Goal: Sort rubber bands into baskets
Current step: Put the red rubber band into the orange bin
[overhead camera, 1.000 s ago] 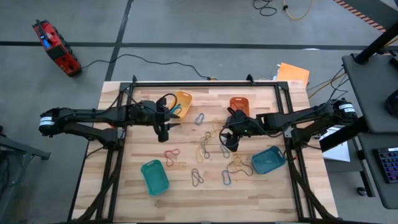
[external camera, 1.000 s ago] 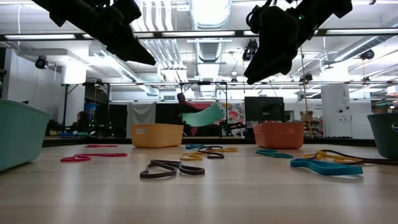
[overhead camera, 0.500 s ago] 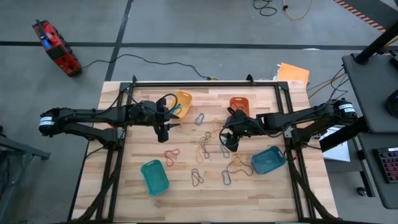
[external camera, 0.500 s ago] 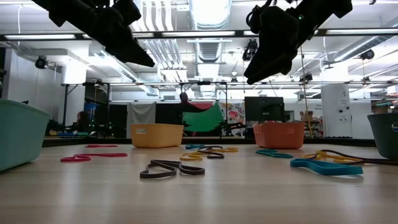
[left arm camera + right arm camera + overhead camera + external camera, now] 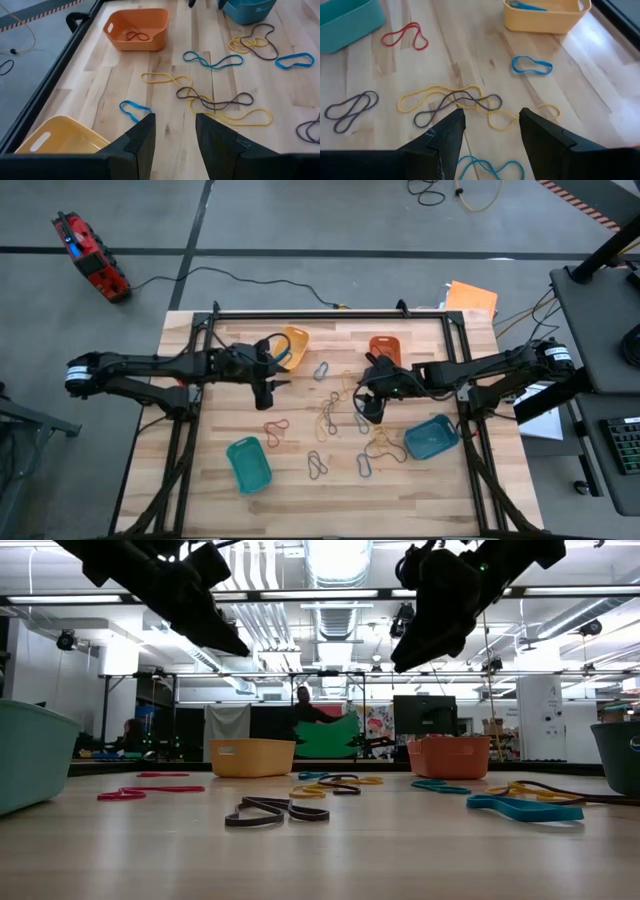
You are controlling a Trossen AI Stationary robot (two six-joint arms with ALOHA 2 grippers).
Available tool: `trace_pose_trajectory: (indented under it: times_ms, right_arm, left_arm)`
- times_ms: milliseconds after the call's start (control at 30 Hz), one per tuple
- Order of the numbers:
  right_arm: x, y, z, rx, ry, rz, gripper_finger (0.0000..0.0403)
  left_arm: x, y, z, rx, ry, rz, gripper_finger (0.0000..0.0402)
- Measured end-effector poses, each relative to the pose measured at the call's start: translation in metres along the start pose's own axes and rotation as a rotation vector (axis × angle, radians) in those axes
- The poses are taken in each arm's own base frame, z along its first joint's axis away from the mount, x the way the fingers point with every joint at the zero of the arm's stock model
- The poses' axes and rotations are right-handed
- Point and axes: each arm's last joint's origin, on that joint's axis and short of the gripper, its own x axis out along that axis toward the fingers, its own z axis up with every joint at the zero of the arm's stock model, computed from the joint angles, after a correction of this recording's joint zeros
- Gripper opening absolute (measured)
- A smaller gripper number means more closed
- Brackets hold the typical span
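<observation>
Many rubber bands lie loose on the wooden table: a red one, a grey one, a blue one and tangled yellow ones. Four baskets stand around them: yellow, orange, teal-green and blue-teal. The orange basket holds a red band; the yellow basket holds a blue band. My left gripper hovers open beside the yellow basket. My right gripper hovers open over the middle bands. Both hang well above the table.
A black frame runs along the table's far edge and down both sides. Bare wood lies along the near edge. Beyond the table a person holds a green sheet in the room.
</observation>
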Motion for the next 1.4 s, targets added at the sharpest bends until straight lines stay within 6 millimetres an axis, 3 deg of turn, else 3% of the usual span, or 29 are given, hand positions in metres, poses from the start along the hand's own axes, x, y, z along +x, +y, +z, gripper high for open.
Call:
trace_pose_trajectory:
  times_ms: [267, 400, 567, 967, 1400]
  right_arm:
    - [0.0, 0.0, 0.007, -0.129, -0.068, -0.021, 0.0182]
    - [-0.006, -0.004, 0.009, -0.205, -0.104, -0.045, 0.0182]
    - [-0.018, -0.011, 0.002, -0.236, -0.175, -0.051, 0.0182]
    - [-0.047, -0.039, -0.04, -0.189, -0.402, -0.082, 0.0182]
    - [-0.067, -0.046, -0.062, -0.159, -0.528, -0.045, 0.0182]
  left_arm:
    - [0.007, -0.002, -0.004, -0.08, 0.04, -0.012, 0.0125]
    - [0.002, -0.007, -0.004, 0.021, 0.001, -0.152, 0.0125]
    - [-0.02, -0.005, 0.004, 0.068, -0.203, -0.207, 0.0125]
    - [-0.077, -0.006, -0.029, 0.056, -0.57, -0.142, 0.0125]
    - [-0.097, -0.006, -0.059, 0.016, -0.689, -0.039, 0.0125]
